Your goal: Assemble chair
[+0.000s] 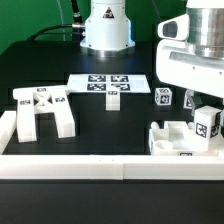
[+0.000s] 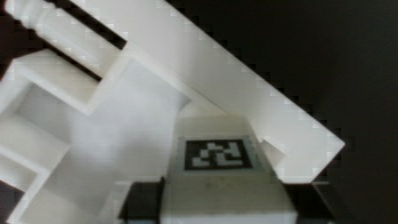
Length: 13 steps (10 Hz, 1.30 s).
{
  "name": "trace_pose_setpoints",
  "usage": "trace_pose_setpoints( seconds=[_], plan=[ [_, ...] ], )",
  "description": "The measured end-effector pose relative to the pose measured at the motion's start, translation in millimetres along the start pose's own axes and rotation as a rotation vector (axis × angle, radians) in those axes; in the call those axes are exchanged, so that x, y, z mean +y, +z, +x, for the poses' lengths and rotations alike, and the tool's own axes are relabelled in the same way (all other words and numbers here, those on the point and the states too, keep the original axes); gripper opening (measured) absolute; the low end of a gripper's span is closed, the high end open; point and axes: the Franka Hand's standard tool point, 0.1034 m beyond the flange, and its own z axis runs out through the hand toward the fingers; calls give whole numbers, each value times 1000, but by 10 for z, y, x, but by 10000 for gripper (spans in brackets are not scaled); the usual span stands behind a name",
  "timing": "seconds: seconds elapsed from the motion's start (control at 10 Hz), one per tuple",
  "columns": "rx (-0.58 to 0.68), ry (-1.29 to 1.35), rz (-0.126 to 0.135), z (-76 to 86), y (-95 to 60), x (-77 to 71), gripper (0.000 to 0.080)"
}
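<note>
Item: chair, unassembled, parts spread over the black desk. Hand: pressed together on a tagged white piece, pinched between the dark fingers at the lower right of the exterior view, directly above or against the seat block; whether contact is made cannot be told. Cross-braced frame: laid at the middle left of the exterior view, well apart from the hand. Small tagged blocks: stood just behind the seat block, near the hand. Marker board: upper centre, before the arm's base. Risks, as judged: the pinched piece may be brought down skew, since only a narrow part of it is gripped, and a tilt would wedge it against the seat block's walls. The seat block is loose, so a sideways push may slide it. The broad body above the hand may knock the small tagged blocks if it is swung back. Edges: the white rail closes the lower side, and the seat block lies just beside or touching it, which of the two cannot be told. The right is cut off by the frame edge, so room there cannot be judged. Open room: bare desk is left between the cross-braced frame and the seat block, and the space above is unobstructed.
</note>
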Motion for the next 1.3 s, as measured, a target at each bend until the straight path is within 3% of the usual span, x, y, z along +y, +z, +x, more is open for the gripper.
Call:
trace_pose_setpoints(
  seconds=[0.1, 0.2, 0.3, 0.4, 1.3],
  plan=[
    [-1, -10, 0, -6, 4, 0, 291],
    [-1, -43, -1, -9, 4, 1, 465],
    [-3, -47, -3, -20, 4, -1, 465],
    [-2, -92, -5, -21, 3, -1, 616],
    [-15, -892, -25, -36, -18, -5, 649]
  ],
)
